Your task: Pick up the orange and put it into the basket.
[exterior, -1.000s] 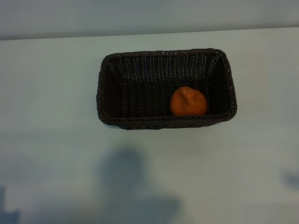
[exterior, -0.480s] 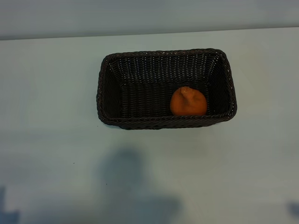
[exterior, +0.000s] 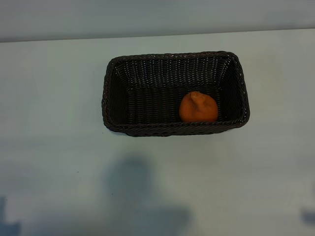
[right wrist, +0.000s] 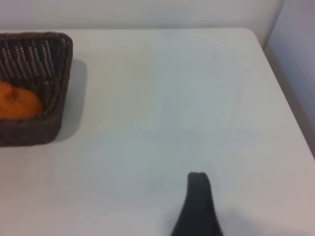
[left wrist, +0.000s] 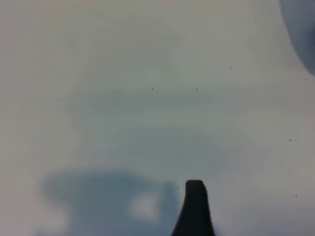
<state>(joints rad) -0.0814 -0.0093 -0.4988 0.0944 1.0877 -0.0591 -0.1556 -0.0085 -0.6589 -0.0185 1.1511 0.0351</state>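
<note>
The orange (exterior: 198, 108) lies inside the dark woven basket (exterior: 167, 129), in its near right corner and against the near wall. The right wrist view shows the same orange (right wrist: 17, 102) behind a corner of the basket (right wrist: 30, 132), well away from that arm. Neither gripper appears in the exterior view. Of my right gripper only one dark fingertip (right wrist: 199, 196) shows, over bare table with nothing against it. Of my left gripper likewise a single dark fingertip (left wrist: 195, 204) shows above bare table, holding nothing. Both stand open.
The white table (exterior: 59, 147) stretches wide around the basket. Its far edge meets a pale wall (exterior: 147, 19). In the right wrist view the table's corner (right wrist: 256, 33) and side edge run close to that arm. Soft shadows lie on the near part of the table.
The orange and basket have not moved. A small shadow at the right edge of the exterior view has slid toward the near side.
</note>
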